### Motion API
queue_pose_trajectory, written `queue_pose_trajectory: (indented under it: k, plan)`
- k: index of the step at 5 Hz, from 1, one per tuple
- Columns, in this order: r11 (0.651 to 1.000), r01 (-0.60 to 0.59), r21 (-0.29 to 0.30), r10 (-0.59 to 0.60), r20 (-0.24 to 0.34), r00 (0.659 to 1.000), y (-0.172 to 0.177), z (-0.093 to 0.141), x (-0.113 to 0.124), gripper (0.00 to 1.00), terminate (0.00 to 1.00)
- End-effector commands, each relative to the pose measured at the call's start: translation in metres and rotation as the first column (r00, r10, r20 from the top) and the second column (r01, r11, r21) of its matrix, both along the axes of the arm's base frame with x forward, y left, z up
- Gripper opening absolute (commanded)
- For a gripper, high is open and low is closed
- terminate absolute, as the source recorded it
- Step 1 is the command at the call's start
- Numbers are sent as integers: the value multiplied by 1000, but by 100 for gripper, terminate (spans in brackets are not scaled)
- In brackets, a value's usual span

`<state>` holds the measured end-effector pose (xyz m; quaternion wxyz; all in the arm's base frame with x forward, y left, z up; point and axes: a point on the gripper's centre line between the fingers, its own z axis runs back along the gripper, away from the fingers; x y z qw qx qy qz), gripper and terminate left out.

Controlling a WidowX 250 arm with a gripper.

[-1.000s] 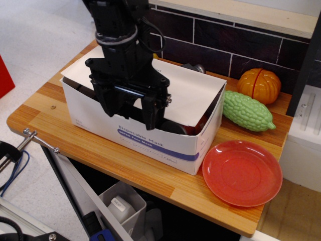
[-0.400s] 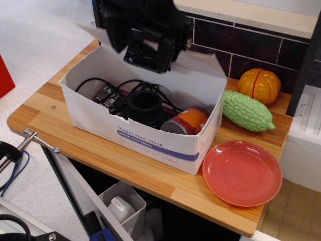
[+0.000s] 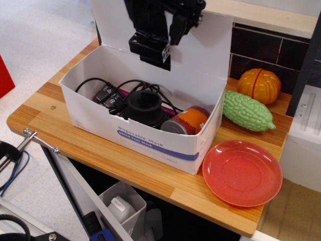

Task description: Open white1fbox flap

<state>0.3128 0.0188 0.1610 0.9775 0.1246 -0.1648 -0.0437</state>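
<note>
A white1fbox (image 3: 145, 135) sits open on a wooden worktop (image 3: 125, 170), its flap (image 3: 205, 40) raised upright along the rear long edge. The black end effector (image 3: 160, 27) hangs in front of the flap at the top of the frame; whether its fingers are apart or closed on the flap's edge cannot be told from this angle. Inside the box lie a tangle of black cable (image 3: 108, 93), a round black object (image 3: 144, 106) and an orange can (image 3: 185, 120) lying on its side against the front wall. A blue band on the near long side reads "Disposable Mask"; the smaller print below it is too fine to read. Just beside the box's right end lies a knobbly green gourd (image 3: 248, 111), with an orange pumpkin (image 3: 259, 85) behind it and a red plate (image 3: 242, 173) near the front right corner. A dark tiled wall (image 3: 261, 45) runs behind.
</note>
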Motion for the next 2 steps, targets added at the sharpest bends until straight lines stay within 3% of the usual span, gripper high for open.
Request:
queue_pose_trajectory:
  k: [1, 2]
  plan:
    - [995, 96, 7, -96, 49, 994, 4, 24, 20, 100, 0]
    - [995, 99, -8, -98, 47, 994, 4, 24, 21, 100, 100]
